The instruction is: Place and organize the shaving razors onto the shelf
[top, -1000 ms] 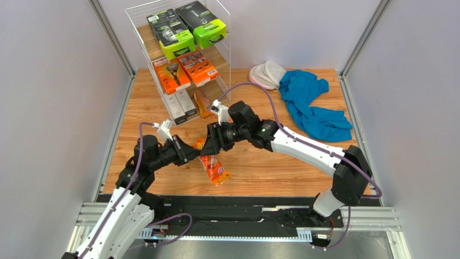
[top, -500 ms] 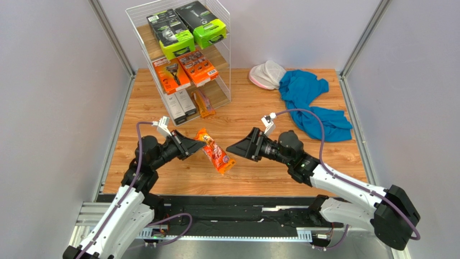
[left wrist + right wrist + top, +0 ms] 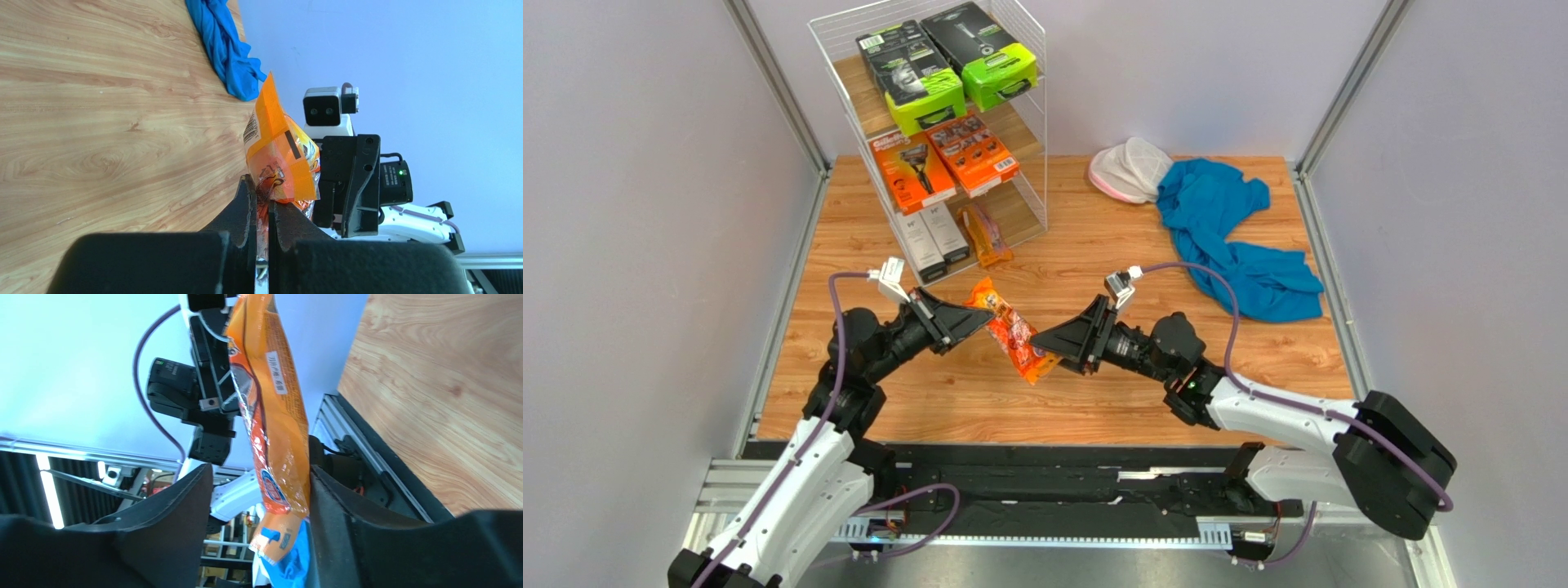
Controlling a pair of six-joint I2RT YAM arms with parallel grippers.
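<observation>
My left gripper (image 3: 984, 319) is shut on the top end of a small orange blister pack (image 3: 1012, 338) and holds it above the table. My right gripper (image 3: 1048, 344) is open, with its fingers on either side of the pack's lower end. In the left wrist view the jaws (image 3: 263, 197) pinch the pack (image 3: 279, 144). In the right wrist view the pack (image 3: 276, 429) hangs between the open fingers (image 3: 261, 474), close to one. The shelf (image 3: 1024, 206) holds two black-and-lime packs (image 3: 925, 76) on top, two orange boxes (image 3: 946, 162) in the middle, and another orange blister pack (image 3: 987, 237) at the bottom.
Two slim grey-white boxes (image 3: 932, 239) stand on the shelf's bottom tier. A blue cloth (image 3: 1234, 233) and a white cap-like item (image 3: 1130, 169) lie at the back right. Grey walls close in both sides.
My right arm drew back from the shelf front, then brought its open gripper in around the pack's lower end. My left gripper raised the pack slightly toward the shelf.
</observation>
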